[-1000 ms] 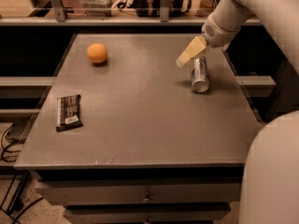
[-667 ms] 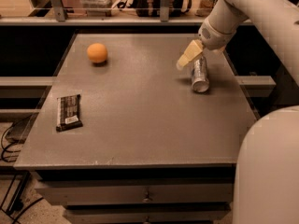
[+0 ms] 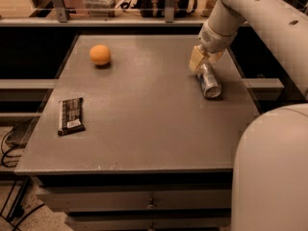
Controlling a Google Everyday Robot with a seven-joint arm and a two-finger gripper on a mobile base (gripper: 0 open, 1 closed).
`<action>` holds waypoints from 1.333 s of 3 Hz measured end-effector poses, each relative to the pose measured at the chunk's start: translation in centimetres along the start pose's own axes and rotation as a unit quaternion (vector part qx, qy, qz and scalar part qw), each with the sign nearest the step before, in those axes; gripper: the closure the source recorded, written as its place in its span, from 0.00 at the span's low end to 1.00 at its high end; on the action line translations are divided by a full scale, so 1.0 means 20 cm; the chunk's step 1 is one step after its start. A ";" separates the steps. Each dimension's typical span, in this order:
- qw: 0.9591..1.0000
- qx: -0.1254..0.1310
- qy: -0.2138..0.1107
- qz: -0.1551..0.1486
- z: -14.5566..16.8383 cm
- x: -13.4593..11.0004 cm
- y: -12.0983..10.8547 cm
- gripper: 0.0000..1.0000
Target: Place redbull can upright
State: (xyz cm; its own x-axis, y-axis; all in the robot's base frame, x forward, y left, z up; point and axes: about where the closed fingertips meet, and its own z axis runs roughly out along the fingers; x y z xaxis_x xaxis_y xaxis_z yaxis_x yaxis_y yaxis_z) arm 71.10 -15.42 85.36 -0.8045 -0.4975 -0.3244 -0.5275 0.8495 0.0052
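On the worktop (image 3: 144, 129) the orange (image 3: 100, 55) sits back left, the snack bar (image 3: 70, 115) before it by the left edge. The redbull can (image 3: 209, 80) lies at the right, the end effector (image 3: 199, 60) at its far end.

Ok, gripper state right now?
The gripper: at the far end of the redbull can lying on its side; partly open and closing.

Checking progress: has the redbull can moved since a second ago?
Yes. The redbull can lies sideways by the table's right edge but has turned a little, gripper at its far end.
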 end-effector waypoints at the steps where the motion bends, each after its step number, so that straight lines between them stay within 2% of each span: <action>1: 1.000 0.009 -0.009 -0.014 -0.06 -0.03 0.04 0.86; 2: 0.999 0.014 -0.031 -0.040 -0.16 -0.08 0.11 1.00; 3: 0.992 0.002 -0.089 -0.089 -0.31 -0.16 0.19 1.00; 4: 0.972 -0.014 -0.170 -0.161 -0.51 -0.24 0.28 1.00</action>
State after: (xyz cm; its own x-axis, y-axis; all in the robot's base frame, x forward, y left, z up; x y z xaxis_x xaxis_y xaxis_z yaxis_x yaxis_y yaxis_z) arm 69.19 -9.96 96.57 -0.4618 -0.6468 -0.6070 -0.7490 0.6509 -0.1237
